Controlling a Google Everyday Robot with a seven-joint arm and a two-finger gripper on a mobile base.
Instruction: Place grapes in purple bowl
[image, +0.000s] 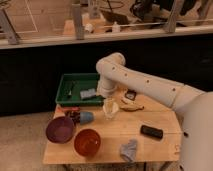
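Observation:
The grapes (73, 115), a small dark cluster, lie on the wooden table (150, 150) at the left, between the purple bowl (59, 129) and a small blue cup (86, 117). The purple bowl sits at the table's left front edge and looks empty. My gripper (110, 108) hangs down from the white arm (135, 82) at the table's middle, over or right by a white cup. It is to the right of the grapes and apart from them.
A glossy orange-red bowl (87, 142) stands in front of the blue cup. A green tray (75, 92) holding a grey item sits at the back left. A black object (151, 132), a grey cloth (128, 149) and a yellowish item (130, 105) lie to the right.

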